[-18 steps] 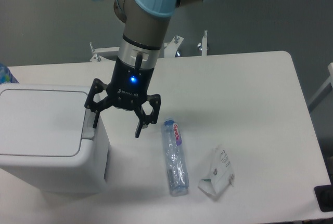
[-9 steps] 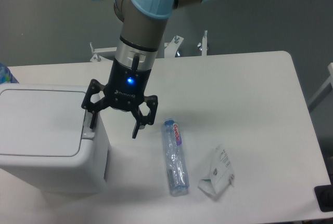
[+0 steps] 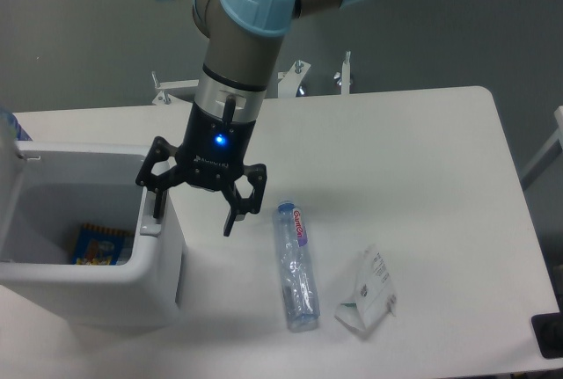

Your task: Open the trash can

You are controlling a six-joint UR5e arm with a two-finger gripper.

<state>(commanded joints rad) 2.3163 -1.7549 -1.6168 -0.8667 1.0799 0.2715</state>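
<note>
1. We saw that the trash can [image 3: 88,260] stood at the left edge of the table [image 3: 422,177], and its inside was now visible; half a second earlier the flat white lid covered the whole top.
2. The lid itself was hardly in view any more. Only a thin white edge showed at the far left, so we judged that it had sprung up and back.
3. Inside the bin lay a blue and yellow packet [image 3: 95,245], near the bottom.
4. The gripper [image 3: 194,204] hung over the right rim of the bin, almost where it was half a second before. Its fingers were spread wide and it held nothing.
5. One fingertip [image 3: 158,210] was just above the push tab [image 3: 151,226] on the right rim; we could not tell whether it was touching the tab.
6. On the table to the right, a clear bottle [image 3: 296,265] and a crumpled clear wrapper [image 3: 369,293] lay well apart from the bin.
7. In our judgement the task was practically finished, because the can was open; only lifting the arm away remained.
</note>
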